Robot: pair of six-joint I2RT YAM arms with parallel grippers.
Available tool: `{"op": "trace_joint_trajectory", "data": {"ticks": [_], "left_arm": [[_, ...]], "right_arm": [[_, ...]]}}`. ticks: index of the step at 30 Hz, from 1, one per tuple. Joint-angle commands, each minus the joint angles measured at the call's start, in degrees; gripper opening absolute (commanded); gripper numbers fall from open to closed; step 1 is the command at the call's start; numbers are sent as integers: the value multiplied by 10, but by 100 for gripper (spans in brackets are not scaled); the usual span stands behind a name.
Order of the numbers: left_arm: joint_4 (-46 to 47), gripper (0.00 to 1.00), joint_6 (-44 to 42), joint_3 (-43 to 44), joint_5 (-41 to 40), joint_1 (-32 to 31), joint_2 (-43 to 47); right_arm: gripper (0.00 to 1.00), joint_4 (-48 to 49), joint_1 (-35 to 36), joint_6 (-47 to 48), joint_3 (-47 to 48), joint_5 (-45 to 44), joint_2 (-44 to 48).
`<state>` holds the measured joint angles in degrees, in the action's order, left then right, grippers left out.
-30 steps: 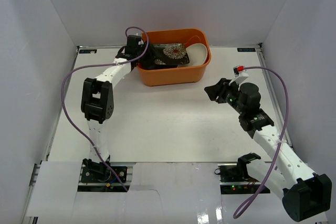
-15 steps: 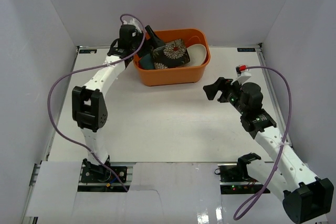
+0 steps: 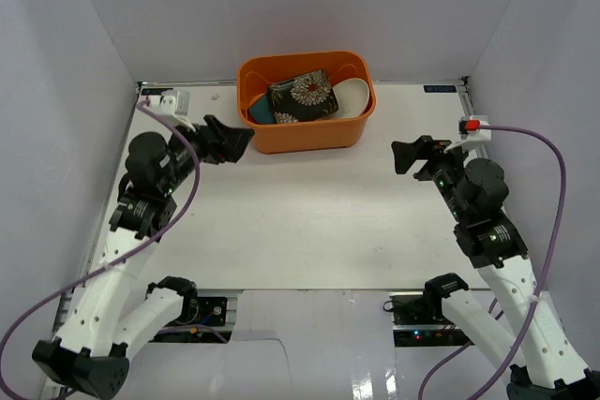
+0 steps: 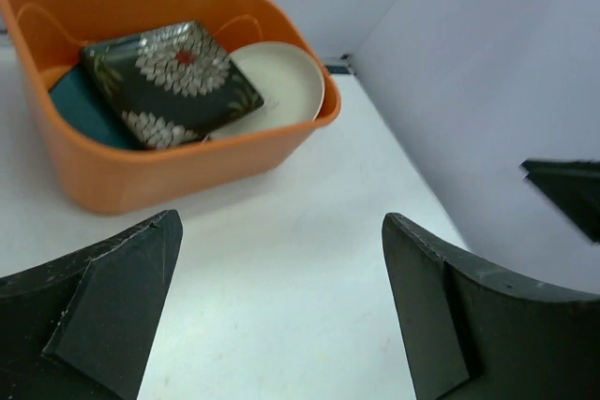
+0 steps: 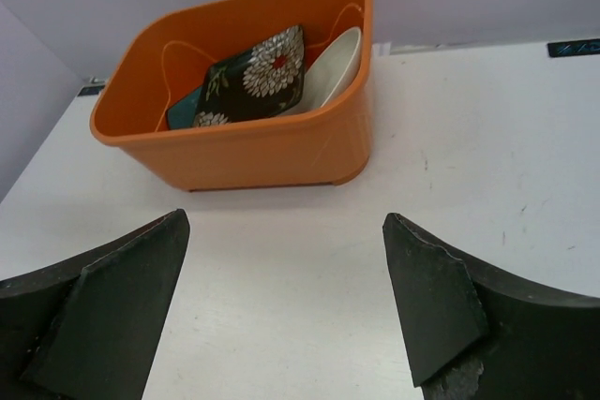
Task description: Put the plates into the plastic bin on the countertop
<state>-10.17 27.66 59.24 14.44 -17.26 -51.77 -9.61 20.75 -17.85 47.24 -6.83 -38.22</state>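
The orange plastic bin (image 3: 305, 134) stands at the back middle of the white countertop (image 3: 300, 217). Three plates show inside it: a black square plate with white flowers (image 3: 302, 97) on top, a teal one (image 3: 260, 113) under its left edge and a cream round one (image 3: 352, 95) leaning at the right. The left wrist view shows the same black plate (image 4: 173, 81), and so does the right wrist view (image 5: 253, 77). My left gripper (image 3: 234, 142) hangs open and empty just left of the bin's front. My right gripper (image 3: 405, 155) is open and empty to the bin's right front.
White walls enclose the counter on three sides. A purple cable loops from each arm. The right gripper's dark fingers (image 4: 567, 189) show at the right edge of the left wrist view. Bare counter (image 5: 300, 306) lies under both grippers.
The left arm pulled out of the bin and swung back to the left front, its jaws opening. The black floral plate settled at a tilt in the bin. The right gripper opened and drew slightly right.
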Motion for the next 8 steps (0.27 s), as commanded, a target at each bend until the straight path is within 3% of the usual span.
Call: {"op": "trace_joint_trajectory", "data": {"ticks": [1, 3, 8], "left_arm": [[-72, 98, -31, -87, -15, -1, 90], [-82, 98, -35, -133, -16, -1, 156], [-86, 98, -34, -170, -11, -1, 219]], "right_arm": [[90, 4, 1, 18, -17, -56, 55], [90, 16, 1, 17, -40, -69, 89], [90, 13, 1, 12, -38, -56, 99]]}}
